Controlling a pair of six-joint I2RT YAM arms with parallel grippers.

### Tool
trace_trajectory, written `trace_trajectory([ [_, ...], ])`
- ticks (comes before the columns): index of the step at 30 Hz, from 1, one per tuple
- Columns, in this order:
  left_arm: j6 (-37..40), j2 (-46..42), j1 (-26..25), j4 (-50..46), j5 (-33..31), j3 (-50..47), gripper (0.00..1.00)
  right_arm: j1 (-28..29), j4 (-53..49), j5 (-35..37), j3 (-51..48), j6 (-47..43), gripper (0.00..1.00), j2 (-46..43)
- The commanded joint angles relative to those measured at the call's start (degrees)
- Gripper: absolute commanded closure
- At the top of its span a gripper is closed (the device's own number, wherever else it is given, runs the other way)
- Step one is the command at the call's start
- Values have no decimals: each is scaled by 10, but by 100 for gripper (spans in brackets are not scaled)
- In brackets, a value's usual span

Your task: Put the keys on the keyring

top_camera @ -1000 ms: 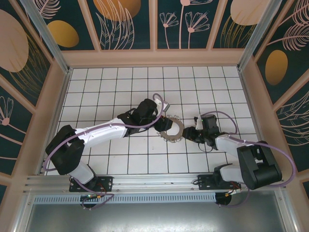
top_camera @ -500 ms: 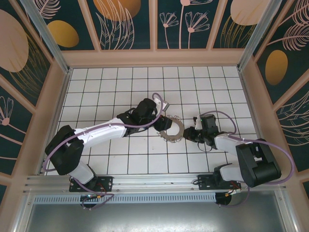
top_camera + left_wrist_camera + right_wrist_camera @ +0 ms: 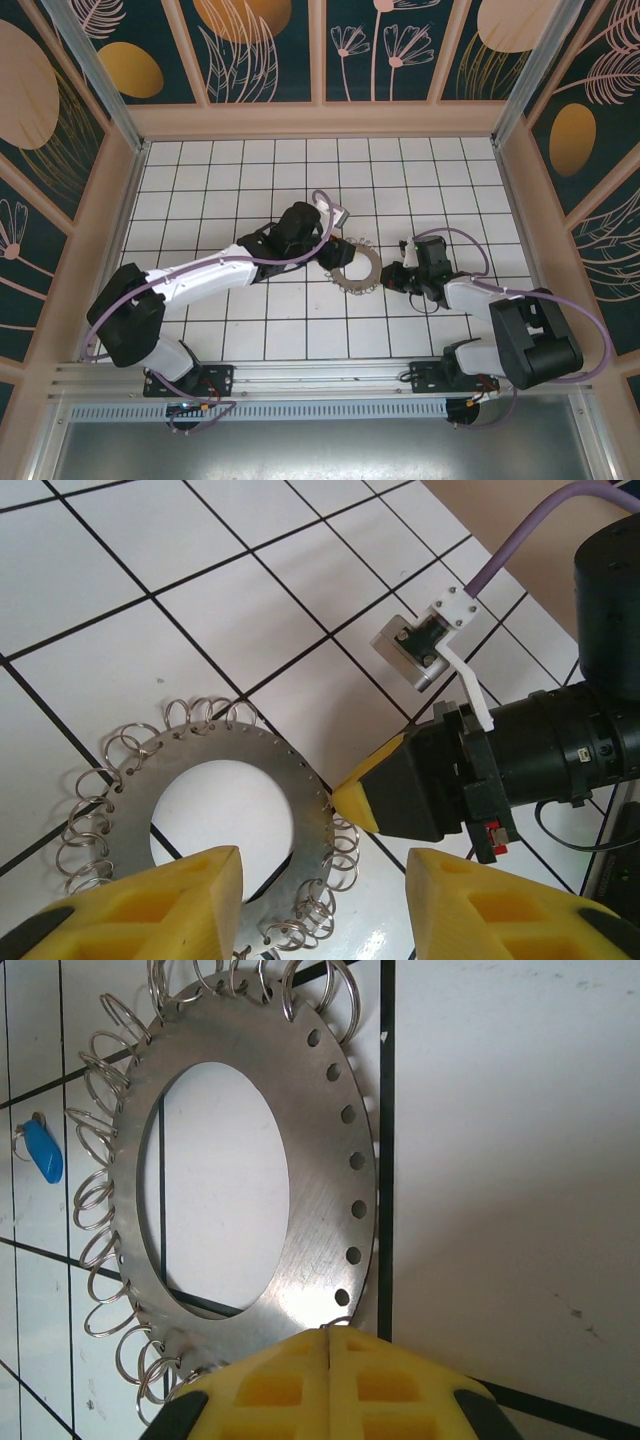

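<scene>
While the right claw [image 3: 326, 1348] sits pressed together at the 6 o'clock edge of the keyring [image 3: 322, 1190] in its own camera, I cannot tell whether its tips nip the plate or merely butt against the rim. The keyring lies flat on the white tiles [image 3: 500, 1140], near the middle of the table in the overhead view, between the two arms. The key [image 3: 42, 1151], a small blue-headed thing, lies on the tiles just outside the ring's fringe of wire loops [image 3: 95, 1215]. It is at about 9 o'clock of the ring and roughly 10 o'clock from the right claw's tips, with the ring between them. Its long axis runs from about 11 to 5 o'clock in that view. The left claw [image 3: 322, 880] hangs over the ring with its jaws apart and nothing gripped, one yellow finger [image 3: 170, 900] overlapping the rim. I judge the left arm the nearer to the key, since it works the side of the ring away from the right claw. I would fetch with the left while the right steadies the ring.
</scene>
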Motion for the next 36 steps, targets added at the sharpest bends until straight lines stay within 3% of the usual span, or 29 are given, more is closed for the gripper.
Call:
trace_trajectory([
  [1,-7,-30,5,-4,-13,-14,55,16,-10,19,22,-30,100,-28],
  [8,-9,-64,5,8,-33,-43,54,46,-5,29,30,-53,100,-51],
  [14,-8,-101,5,18,-36,-71,54,60,9,-17,35,-85,100,-55],
  [24,37,-225,5,77,8,-151,50,92,47,-78,48,-208,100,-184],
  [31,88,-341,5,134,-16,-232,32,118,178,-160,13,-216,100,-205],
  [32,92,-357,5,139,-21,-242,27,126,191,-164,11,-219,100,-206],
  [33,97,-372,5,142,-24,-252,15,130,204,-170,11,-223,100,-206],
  [34,103,-384,5,145,-16,-260,12,142,216,-179,11,-228,100,-205],
  [36,107,-392,5,153,10,-266,11,155,234,-191,11,-240,100,-203],
])
